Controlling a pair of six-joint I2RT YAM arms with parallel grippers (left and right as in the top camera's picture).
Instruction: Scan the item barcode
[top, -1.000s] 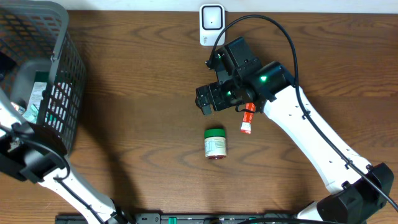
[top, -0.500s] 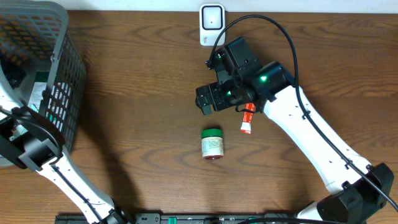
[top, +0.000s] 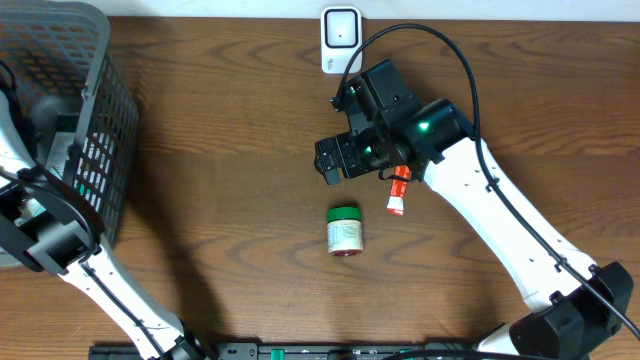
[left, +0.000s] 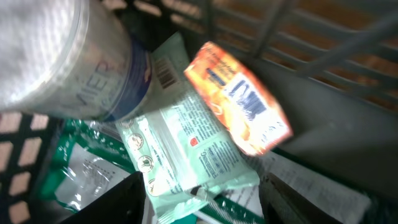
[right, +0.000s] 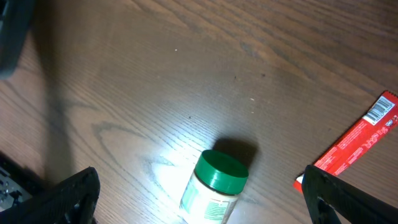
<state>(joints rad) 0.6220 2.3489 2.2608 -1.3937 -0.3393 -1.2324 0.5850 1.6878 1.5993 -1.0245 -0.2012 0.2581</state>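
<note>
My left gripper (left: 205, 208) is down inside the grey basket (top: 100, 110), open. Its two dark fingers stand either side of the lower end of a mint-green packet (left: 186, 143); the left finger is at the packet's edge and the right one is close to it too. An orange packet (left: 239, 102) and a clear bottle with a blue label (left: 68, 56) lie beside it. My right gripper (top: 330, 168) hangs open above the table. A green-lidded jar (right: 214, 183) lies on its side below it, untouched. The white scanner (top: 340, 38) stands at the table's back edge.
A red tube (top: 398, 190) lies on the wood just right of the jar (top: 345, 230), under the right arm. The basket's mesh walls (left: 311, 37) close in around the left gripper, and more packets lie on its floor.
My left arm has moved farther down into the basket. The jar has wobbled slightly on the table. The right arm has stayed still.
</note>
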